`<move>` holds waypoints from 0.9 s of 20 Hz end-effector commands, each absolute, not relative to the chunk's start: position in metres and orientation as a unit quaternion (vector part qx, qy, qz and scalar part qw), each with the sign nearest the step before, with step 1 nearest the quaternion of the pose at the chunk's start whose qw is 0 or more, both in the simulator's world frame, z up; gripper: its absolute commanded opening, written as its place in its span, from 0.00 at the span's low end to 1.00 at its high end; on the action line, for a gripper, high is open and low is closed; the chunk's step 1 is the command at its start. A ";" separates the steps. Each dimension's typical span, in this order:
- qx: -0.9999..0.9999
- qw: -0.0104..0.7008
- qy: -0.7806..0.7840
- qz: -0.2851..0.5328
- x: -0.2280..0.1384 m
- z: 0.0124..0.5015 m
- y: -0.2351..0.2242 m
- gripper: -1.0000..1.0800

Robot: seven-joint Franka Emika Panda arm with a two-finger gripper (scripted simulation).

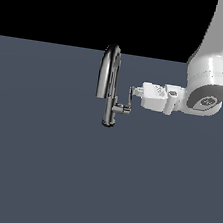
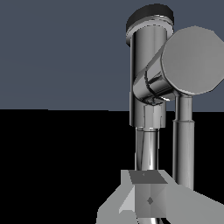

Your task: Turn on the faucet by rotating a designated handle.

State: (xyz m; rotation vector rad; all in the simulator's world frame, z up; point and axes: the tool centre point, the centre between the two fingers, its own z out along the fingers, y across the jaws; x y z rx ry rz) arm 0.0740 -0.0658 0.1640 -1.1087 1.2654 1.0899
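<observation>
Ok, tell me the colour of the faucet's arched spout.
Shiny chrome, silver with dark reflections; the faucet shows it best in the exterior view.

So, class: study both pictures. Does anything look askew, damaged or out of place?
Nothing stands out. The faucet stands upright and whole on the grey surface, its handle intact beside the stem, and the gripper is level at that handle.

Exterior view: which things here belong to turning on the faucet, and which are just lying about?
Part of the job:
faucet
handle, on the stub off the stem
gripper, level with the handle, coming from the exterior view's right

Just lying about:
nothing; only the bare grey floor
</observation>
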 end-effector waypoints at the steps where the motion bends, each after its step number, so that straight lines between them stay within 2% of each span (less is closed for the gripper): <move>1: -0.466 0.538 0.532 0.458 0.067 0.165 -0.065 0.00; 18: -0.465 0.540 0.536 0.453 0.029 0.162 -0.064 0.00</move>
